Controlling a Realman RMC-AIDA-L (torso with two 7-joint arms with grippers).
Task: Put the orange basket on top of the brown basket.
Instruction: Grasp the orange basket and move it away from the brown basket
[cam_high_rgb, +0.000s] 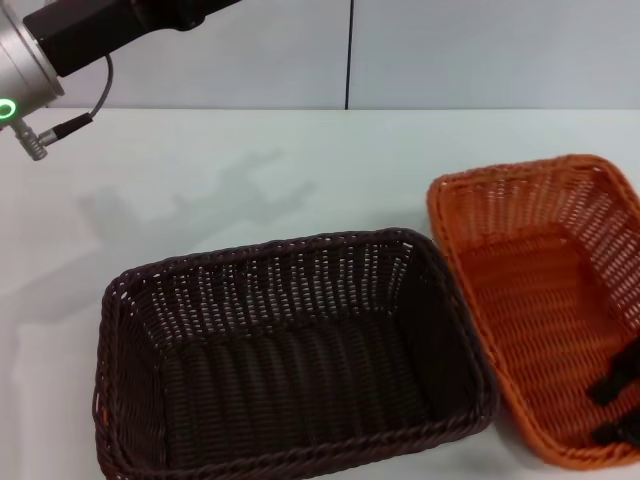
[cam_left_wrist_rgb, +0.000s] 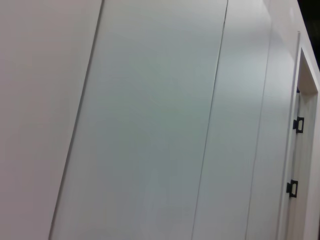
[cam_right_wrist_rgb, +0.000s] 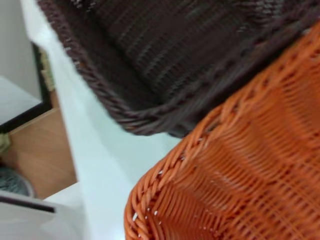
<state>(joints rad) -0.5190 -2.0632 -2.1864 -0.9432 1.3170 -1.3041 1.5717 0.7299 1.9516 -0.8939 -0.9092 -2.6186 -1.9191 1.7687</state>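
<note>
The orange basket (cam_high_rgb: 545, 300) sits on the white table (cam_high_rgb: 200, 180) just right of the brown basket (cam_high_rgb: 290, 350), rims touching or nearly so; neither is stacked yet. The right gripper (cam_high_rgb: 615, 400) shows only as dark fingers at the orange basket's near right corner, and I cannot tell how wide they stand or whether they grip the weave; the left arm (cam_high_rgb: 60, 40) is parked high, beyond the brown basket's far left. The basket looks light, stiff and empty, with an openwork wall that may flex; the braided rim seems the firmest hold.
</note>
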